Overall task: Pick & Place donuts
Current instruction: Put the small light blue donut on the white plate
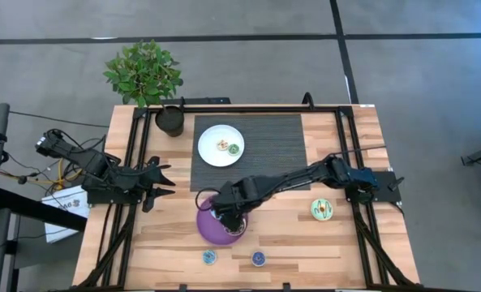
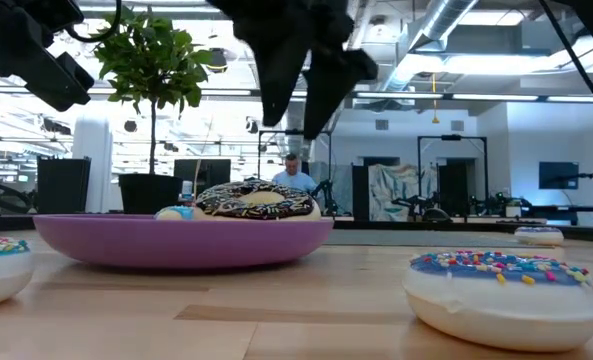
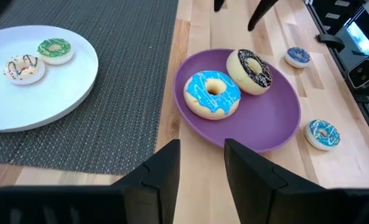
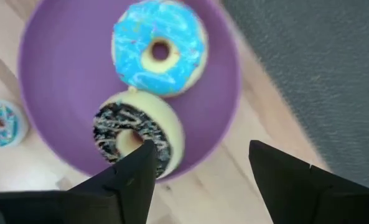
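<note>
Fingers of the right gripper (image 4: 196,171) stood spread wide and held nothing, hanging directly over the purple plate (image 1: 209,233) with the brown-and-cream donut (image 4: 136,137) just beneath one finger and the blue-iced donut (image 4: 158,47) beyond it on the same plate. Two mini donuts (image 1: 228,147) lay on the white plate (image 1: 210,154) well ahead of it, the green-iced donut (image 1: 322,210) off to its side. The left gripper (image 3: 201,168) waited mostly closed and empty near the table's left edge.
</note>
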{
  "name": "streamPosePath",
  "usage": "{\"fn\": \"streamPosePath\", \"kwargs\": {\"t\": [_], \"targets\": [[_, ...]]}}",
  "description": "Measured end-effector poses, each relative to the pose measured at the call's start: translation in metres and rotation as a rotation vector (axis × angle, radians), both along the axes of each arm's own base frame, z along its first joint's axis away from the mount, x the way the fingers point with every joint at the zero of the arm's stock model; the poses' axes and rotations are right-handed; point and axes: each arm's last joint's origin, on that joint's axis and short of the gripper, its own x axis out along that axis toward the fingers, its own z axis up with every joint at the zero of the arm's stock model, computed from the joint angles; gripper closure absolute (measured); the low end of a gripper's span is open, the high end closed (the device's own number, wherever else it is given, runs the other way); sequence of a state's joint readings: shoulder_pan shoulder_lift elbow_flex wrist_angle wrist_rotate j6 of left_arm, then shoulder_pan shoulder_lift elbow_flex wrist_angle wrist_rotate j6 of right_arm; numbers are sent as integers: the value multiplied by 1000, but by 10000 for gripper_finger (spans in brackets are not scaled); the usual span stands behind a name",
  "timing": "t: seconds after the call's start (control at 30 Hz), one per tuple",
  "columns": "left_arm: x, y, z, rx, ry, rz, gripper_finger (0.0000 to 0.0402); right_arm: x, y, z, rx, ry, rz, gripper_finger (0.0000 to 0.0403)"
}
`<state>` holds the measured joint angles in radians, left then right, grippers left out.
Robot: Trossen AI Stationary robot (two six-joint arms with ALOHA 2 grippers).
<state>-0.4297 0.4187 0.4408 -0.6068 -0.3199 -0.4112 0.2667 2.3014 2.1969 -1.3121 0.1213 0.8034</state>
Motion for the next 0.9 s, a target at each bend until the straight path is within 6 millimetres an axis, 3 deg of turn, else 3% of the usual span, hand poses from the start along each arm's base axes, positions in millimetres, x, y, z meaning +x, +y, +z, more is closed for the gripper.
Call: {"fn": "streamPosePath", "kwargs": {"t": [0.23, 0.43, 0.57, 0.73, 0.9], "targets": [[0, -1, 0, -56, 8, -11, 285, -10, 26, 6, -44, 3, 75, 159], [3, -3, 5, -60, -47, -37, 285, -35, 48, 5, -168, 131, 100, 159], [12, -7, 7, -44, -72, -61, 285, -54, 56, 17, -255, 127, 127, 159], [34, -18, 8, -60, -97, -76, 285, -94, 53, 22, -370, 118, 87, 159], [58, -29, 12, 32, 9, -54, 285, -151, 35, 18, -358, 33, 67, 159]]}}
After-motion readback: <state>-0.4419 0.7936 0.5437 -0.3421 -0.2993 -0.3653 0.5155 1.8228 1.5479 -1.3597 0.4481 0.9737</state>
